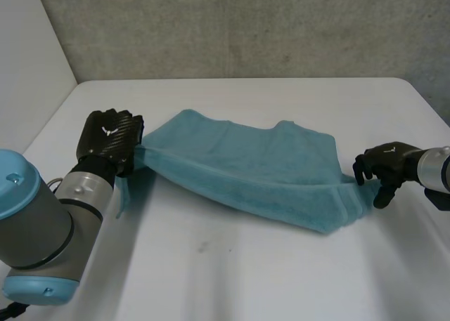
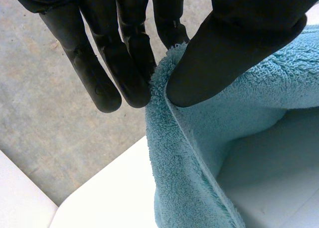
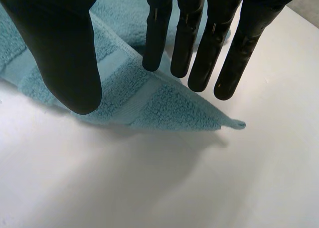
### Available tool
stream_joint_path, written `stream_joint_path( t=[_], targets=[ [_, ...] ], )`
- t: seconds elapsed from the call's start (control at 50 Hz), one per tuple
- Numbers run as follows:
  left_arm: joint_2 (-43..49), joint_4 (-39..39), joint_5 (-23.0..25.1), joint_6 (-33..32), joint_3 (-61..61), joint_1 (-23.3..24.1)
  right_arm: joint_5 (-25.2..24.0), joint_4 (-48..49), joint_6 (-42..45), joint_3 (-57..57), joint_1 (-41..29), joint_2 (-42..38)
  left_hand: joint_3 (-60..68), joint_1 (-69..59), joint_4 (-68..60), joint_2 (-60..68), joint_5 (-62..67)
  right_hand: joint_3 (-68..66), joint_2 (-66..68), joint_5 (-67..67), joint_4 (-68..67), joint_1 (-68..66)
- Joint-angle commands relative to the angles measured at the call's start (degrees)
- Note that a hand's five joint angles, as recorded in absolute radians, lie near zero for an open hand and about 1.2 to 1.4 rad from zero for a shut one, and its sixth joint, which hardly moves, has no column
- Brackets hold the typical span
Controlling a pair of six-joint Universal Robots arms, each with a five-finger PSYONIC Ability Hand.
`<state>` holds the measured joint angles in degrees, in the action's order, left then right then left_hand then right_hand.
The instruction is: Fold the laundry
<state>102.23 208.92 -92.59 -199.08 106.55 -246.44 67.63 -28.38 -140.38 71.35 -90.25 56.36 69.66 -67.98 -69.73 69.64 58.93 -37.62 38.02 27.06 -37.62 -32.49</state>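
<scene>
Head view gives you the teal towel [image 1: 246, 170] stretched across the middle of the tabletop [image 1: 232, 265], apparently doubled lengthwise, with only the left end raised. The left robot hand [image 1: 107, 140] pinches one end's edge between thumb and straight fingers. The right robot hand [image 1: 385, 168] is still open around the opposite end. You look mid-fold. Next, bring the ends together evenly, once both pinches are firm.

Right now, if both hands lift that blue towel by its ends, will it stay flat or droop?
Probably floppy: the towel sags between the left hand and the right hand, its middle lying on the table. Its looped pile looks grippy, so it likely won't slip from the fingers. It looks thick, so perhaps heavyish for cloth.
</scene>
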Motion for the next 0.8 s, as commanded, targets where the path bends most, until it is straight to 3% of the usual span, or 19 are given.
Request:
stream_joint_path(
  t=[0.02, 0.2, 0.6, 0.66, 0.68, 0.7, 0.74, 0.8],
  targets=[
    [0.0, 0.0, 0.0, 0.0, 0.1, 0.0, 0.2, 4.6, -0.1, 1.2, 0.1, -0.8, 10.3, -12.0, -10.3, 10.4, 11.1, -2.4, 2.0, 3.0, -2.4, -7.5],
    [0.0, 0.1, -0.1, 0.0, 0.2, 0.0, 0.4, 9.0, -1.1, 2.7, -0.4, -0.5, 10.3, -12.0, -10.3, 10.4, 11.1, -2.4, 2.0, 3.0, -2.4, -7.5],
    [0.1, 0.1, -0.1, 0.0, 0.2, 0.0, 0.0, 9.1, -1.8, 3.6, -0.1, -1.3, 10.3, -12.0, -10.3, 10.4, 11.1, -5.1, 4.7, 5.7, -5.1, -10.2],
    [0.4, 0.1, -0.1, 0.0, 0.1, -0.1, 0.0, 9.5, -1.8, 4.2, -0.3, -2.6, 10.3, -12.0, -10.3, 10.4, 11.1, -9.6, 9.2, 10.2, -9.6, -14.8],
    [0.8, 0.2, 0.0, 0.0, 0.1, -0.1, 0.0, 9.8, -1.8, 4.5, -0.4, -2.8, 10.3, -12.0, -10.3, 10.4, 11.1, -20.6, 20.2, 21.2, -20.6, -25.8],
    [0.8, 0.2, 0.0, 0.0, 0.1, -0.1, 0.0, 9.8, -1.8, 4.5, -0.4, -2.8, 10.3, -12.0, -10.3, 10.4, 11.1, -20.7, 20.3, 21.3, -20.7, -25.9],
    [1.6, 0.3, -0.1, 0.0, -0.1, -0.3, 0.0, 11.1, -1.8, 5.1, -0.4, -2.7, 10.3, -12.0, -10.3, 10.4, 11.1, -40.0, 39.6, 40.6, -40.0, -45.1],
    [3.1, 0.5, 0.0, -0.1, -0.2, -1.0, 0.1, 11.8, -1.8, 5.3, -0.2, -2.7, 10.3, -12.0, -10.3, 10.4, 11.1, -42.4, 42.0, 42.9, -42.4, -47.5]
  ],
)
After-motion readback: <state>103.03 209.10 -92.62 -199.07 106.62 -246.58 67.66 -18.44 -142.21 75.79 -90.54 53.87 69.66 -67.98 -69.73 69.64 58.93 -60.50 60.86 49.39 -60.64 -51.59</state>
